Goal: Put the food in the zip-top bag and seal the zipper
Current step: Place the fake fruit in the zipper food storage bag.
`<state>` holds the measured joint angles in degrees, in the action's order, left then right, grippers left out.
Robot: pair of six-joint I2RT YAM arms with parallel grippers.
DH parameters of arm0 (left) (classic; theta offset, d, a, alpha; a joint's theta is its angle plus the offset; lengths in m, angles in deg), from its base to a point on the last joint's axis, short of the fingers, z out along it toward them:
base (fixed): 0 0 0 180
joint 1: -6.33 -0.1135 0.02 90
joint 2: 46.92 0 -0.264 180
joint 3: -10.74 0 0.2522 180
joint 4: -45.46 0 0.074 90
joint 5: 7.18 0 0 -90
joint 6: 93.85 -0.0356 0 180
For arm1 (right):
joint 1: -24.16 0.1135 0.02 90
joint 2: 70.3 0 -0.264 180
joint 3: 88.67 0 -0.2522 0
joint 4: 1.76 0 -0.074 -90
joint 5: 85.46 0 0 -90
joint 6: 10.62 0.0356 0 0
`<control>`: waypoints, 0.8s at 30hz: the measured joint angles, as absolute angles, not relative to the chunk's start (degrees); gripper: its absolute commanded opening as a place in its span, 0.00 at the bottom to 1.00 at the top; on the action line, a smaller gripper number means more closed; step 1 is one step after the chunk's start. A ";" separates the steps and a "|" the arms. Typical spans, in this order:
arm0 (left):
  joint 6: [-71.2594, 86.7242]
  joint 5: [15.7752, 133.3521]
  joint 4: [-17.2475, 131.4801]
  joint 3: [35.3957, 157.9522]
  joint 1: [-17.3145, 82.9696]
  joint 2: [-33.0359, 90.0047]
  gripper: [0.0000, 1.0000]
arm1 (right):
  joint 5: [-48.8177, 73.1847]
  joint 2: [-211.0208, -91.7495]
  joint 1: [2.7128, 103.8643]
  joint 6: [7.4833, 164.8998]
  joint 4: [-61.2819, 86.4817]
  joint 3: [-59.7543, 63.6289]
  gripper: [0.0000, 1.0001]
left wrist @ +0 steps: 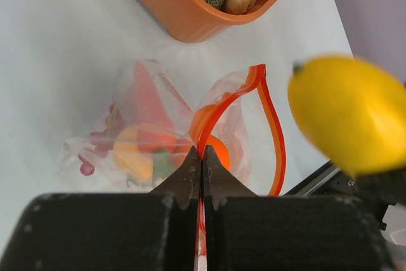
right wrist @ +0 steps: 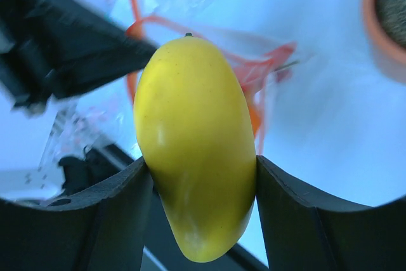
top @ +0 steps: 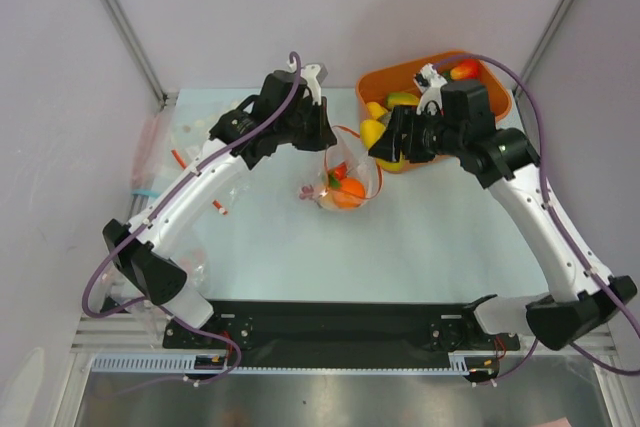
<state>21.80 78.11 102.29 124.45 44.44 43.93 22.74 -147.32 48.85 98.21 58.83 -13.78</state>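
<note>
Zip-top bag (top: 347,185) lies in the middle of the table (top: 440,247) with some food (left wrist: 136,150) inside, and we see our left tool (left wrist: 202,168) pressed together on its zipper (left wrist: 274,131). Just to the right, our right tool (right wrist: 200,176) pinches the yellow mango (right wrist: 193,138) beside the bag's open mouth, near the orange tub (left wrist: 184,14).

Top view stares down from behind the arm bases, whole desk (top: 440,237) in shot; wrist views sit tight over their fingers (left wrist: 181,182) (all share the mango (right wrist: 193,144) and zipper (left wrist: 279,138)).
</note>
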 measured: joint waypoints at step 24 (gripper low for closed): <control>22.74 74.42 102.86 127.42 44.52 43.31 0.00 | 22.13 -158.53 56.96 110.56 57.30 -13.26 0.00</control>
<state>22.74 74.42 102.86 127.42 44.52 43.31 22.13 -158.53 56.96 110.56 57.30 -13.26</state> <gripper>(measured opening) 0.009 0.645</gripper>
